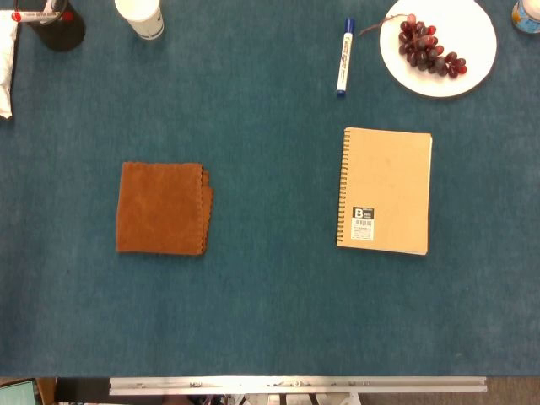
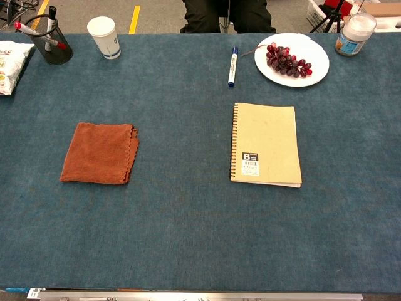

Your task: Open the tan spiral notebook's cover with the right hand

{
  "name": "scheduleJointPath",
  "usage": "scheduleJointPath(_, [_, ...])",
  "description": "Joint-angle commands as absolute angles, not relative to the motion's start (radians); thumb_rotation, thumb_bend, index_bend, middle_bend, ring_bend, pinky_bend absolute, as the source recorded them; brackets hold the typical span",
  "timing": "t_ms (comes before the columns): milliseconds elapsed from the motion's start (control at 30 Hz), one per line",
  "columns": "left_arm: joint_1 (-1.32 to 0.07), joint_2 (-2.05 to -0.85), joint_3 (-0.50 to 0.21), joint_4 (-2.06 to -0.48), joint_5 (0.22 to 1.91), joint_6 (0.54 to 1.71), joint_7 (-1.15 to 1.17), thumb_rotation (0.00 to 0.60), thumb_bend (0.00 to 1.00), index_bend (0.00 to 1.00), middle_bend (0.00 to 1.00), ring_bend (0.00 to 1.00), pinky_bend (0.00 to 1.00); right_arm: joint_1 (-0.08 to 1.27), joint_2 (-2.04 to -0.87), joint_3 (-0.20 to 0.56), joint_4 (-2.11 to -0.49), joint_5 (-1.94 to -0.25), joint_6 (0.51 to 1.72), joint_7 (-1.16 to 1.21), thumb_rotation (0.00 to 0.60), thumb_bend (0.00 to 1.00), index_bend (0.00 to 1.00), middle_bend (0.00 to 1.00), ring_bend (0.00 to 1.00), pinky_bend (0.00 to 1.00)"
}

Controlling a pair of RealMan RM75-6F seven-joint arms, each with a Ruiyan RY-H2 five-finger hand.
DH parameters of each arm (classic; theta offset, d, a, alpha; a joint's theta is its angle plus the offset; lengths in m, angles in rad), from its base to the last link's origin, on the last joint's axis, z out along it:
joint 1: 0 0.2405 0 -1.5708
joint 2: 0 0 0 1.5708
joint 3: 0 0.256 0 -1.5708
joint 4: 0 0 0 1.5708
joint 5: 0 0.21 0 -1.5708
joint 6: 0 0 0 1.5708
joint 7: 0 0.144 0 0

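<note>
The tan spiral notebook (image 1: pixel 385 191) (image 2: pixel 265 145) lies flat on the blue table, right of centre, its cover up. Its black spiral binding runs along the left edge, and a small black-and-white label sits near the lower left corner. Neither hand appears in the head view or the chest view.
A folded brown cloth (image 1: pixel 163 207) (image 2: pixel 100 153) lies left of centre. Behind the notebook are a blue marker (image 1: pixel 344 56) (image 2: pixel 233 66) and a white plate (image 1: pixel 472 25) (image 2: pixel 313 70) of red grapes. At the back left stand a paper cup (image 2: pixel 104 37) and a black pen holder (image 2: pixel 52 47); a jar (image 2: pixel 354 34) stands back right.
</note>
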State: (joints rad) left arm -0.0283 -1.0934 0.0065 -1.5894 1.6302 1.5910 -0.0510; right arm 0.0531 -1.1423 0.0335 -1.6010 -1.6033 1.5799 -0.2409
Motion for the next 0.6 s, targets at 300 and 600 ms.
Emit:
scheduleJointPath(300, [-0.018, -1.092, 0.011, -1.583, 1.625, 1.601, -0.058, 0.600, 0.46, 0.00, 0.00, 0.00, 0.01, 0.103, -1.131, 0.018, -1.598, -1.662, 1.507, -0.243, 0.600, 0.01, 0.33, 0.29, 0.18, 0.29])
scheduleJointPath(600, [-0.006, -1.093, 0.017, -1.577, 1.628, 1.615, -0.067, 0.600, 0.46, 0.00, 0.00, 0.00, 0.01, 0.237, -1.218, -0.004, -1.502, -1.803, 1.367, -0.284, 0.600, 0.04, 0.45, 0.29, 0.18, 0.29])
